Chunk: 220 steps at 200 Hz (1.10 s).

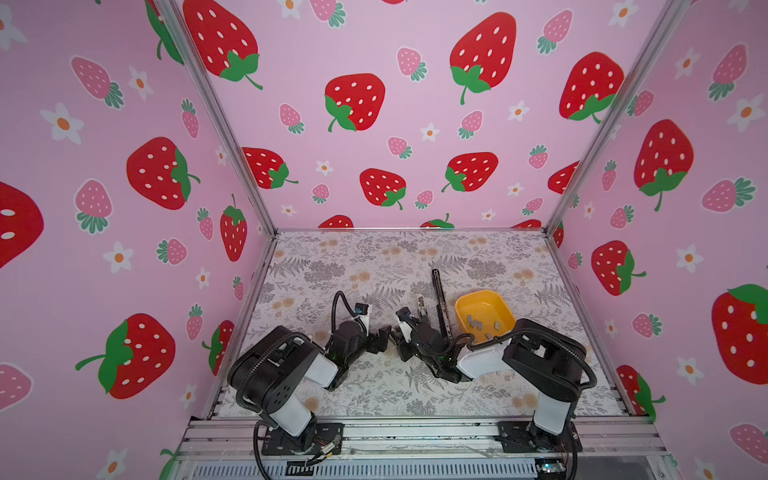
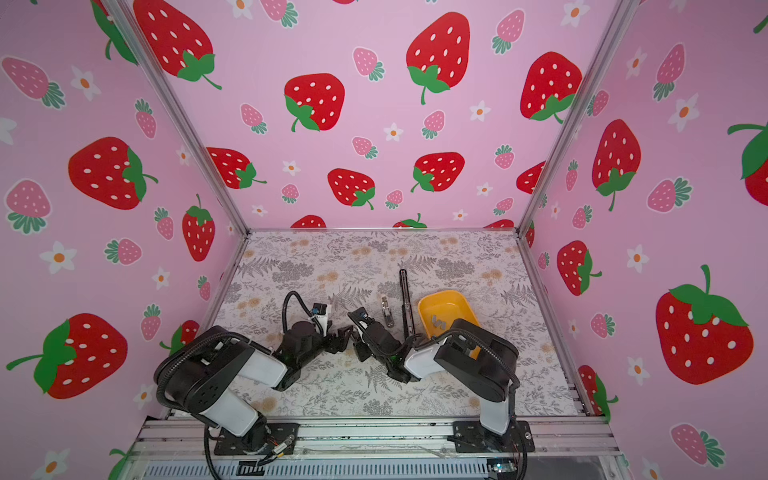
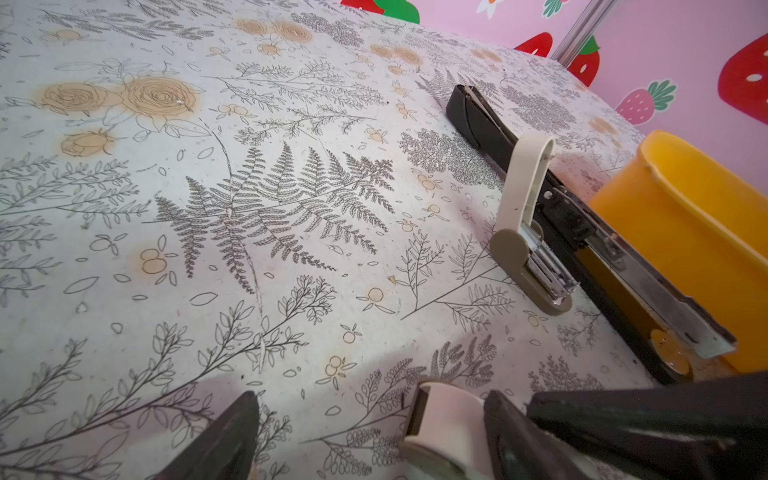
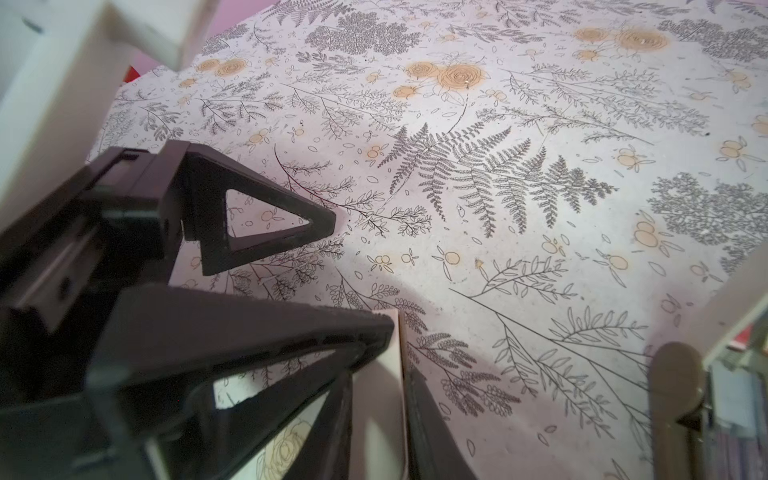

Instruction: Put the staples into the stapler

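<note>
Right tool (image 4: pixel 382 370) on stapler (image 4: pixel 378 415), seemingly lengthwise toward left tool (image 3: pixel 372 395)

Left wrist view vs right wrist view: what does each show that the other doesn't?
Only left wrist: the yellow bin and the long black stapler, lying opened flat beside it. Only right wrist: a white arm casing. Both: the floral table, the small taupe-based stapler (just its edge in the right wrist view), and a whitish piece in the near foreground.
</note>
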Each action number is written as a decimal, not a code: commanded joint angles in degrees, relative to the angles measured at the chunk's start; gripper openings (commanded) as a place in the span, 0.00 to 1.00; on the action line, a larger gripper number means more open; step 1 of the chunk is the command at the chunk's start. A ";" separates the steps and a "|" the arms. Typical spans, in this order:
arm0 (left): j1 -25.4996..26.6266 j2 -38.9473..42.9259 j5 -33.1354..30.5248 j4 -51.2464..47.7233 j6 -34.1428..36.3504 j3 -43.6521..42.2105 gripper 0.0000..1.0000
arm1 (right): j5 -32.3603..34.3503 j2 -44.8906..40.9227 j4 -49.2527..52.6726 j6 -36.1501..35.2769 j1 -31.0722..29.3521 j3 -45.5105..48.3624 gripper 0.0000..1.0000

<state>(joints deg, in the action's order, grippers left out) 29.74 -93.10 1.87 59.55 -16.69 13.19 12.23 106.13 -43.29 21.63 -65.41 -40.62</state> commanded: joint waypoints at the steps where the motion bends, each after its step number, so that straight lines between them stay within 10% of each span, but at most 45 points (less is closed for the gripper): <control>1: 0.43 -0.42 -1.72 -0.07 1.45 -1.58 0.86 | 0.34 2.74 0.92 -0.49 -0.42 3.08 0.25; 119: 0.78 6.55 -4.33 -8.01 2.23 -0.47 0.86 | 2.38 3.94 -1.67 0.57 -1.04 6.20 0.24; 220: 0.76 28.46 -8.70 -28.89 1.14 4.19 0.89 | 10.91 -12.44 15.80 2.00 -0.95 2.47 0.46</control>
<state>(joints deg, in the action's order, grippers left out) 30.28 -69.06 -5.63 36.49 -15.03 15.09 16.67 96.88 -34.59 21.71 -66.04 -38.39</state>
